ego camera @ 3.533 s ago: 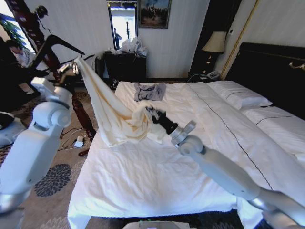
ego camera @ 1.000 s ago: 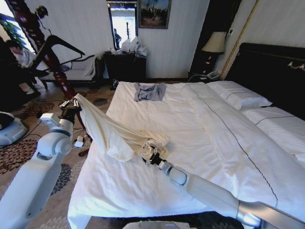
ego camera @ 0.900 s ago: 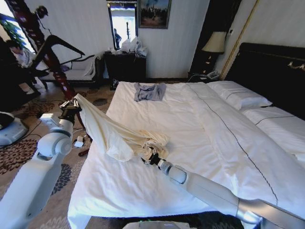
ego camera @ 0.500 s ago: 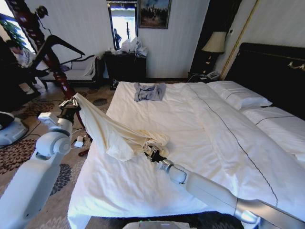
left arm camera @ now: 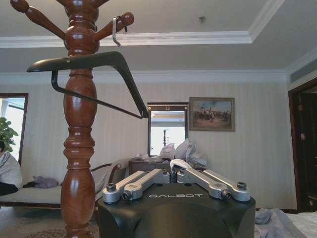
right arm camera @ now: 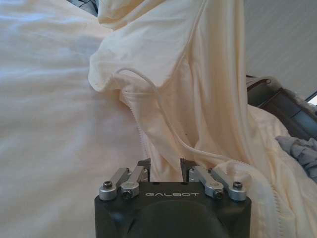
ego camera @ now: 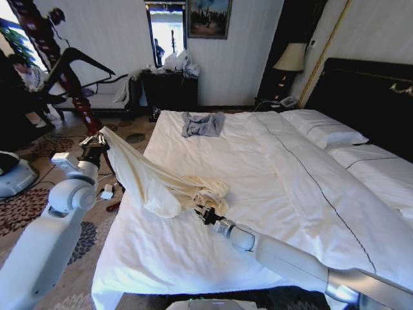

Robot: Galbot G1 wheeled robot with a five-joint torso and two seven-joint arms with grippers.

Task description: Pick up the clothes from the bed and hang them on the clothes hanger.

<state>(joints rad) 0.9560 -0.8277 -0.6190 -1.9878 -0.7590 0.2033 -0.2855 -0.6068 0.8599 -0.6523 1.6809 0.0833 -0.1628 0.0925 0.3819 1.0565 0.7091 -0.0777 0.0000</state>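
Slack is coming back into the clothes: your left gripper, jaws clamped on one end, has sunk beside the bed, well under the hanger. Your right gripper, jaws parted, is still down at the heap.

White rounded arms — black gripper housings marked GALBOT, silver screwed linkages.
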